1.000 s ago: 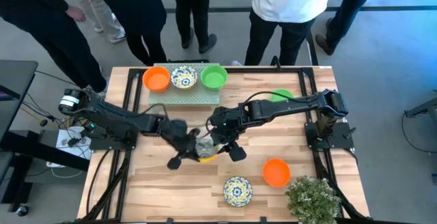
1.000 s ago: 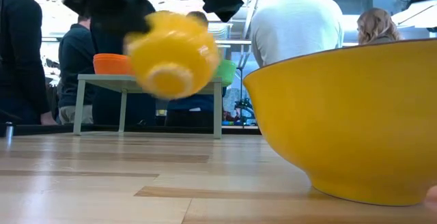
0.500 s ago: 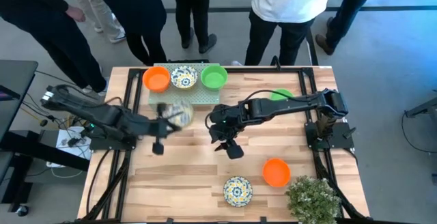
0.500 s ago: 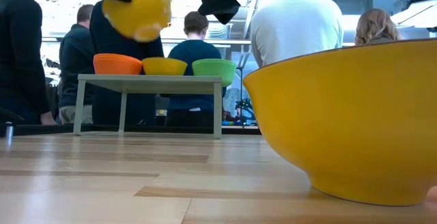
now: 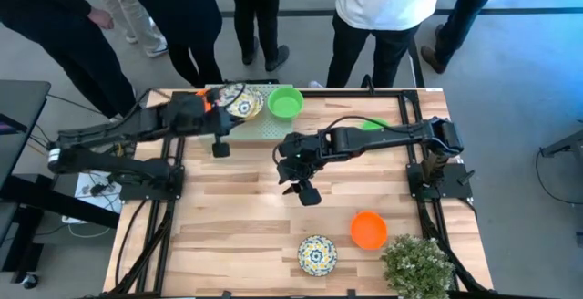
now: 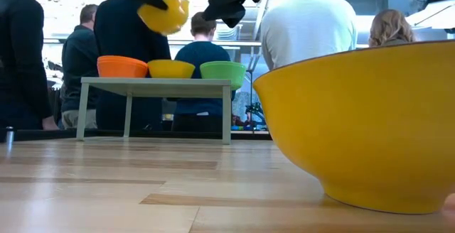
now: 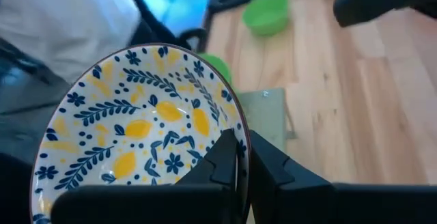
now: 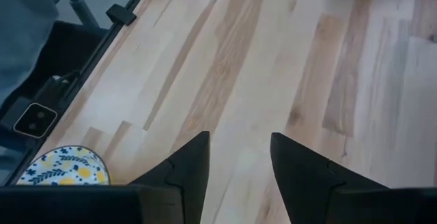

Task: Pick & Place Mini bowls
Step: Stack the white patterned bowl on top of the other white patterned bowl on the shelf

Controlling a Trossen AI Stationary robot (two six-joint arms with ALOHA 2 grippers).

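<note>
At the far left of the counter, the left pincer is clamped on the rim of a floral mini bowl, holding it tilted in the air above the low green-grey stand. That stand already carries an orange bowl, another floral bowl and a green bowl in a row, so it looks to be the drop-off and the carried bowl is probably headed there. Mid-counter, the right pincer hangs with its fingers spread and nothing between them, free for another pick. Near the front edge an orange bowl and a floral bowl wait beside a bushy plant; a green bowl sits far right under the right arm
</note>
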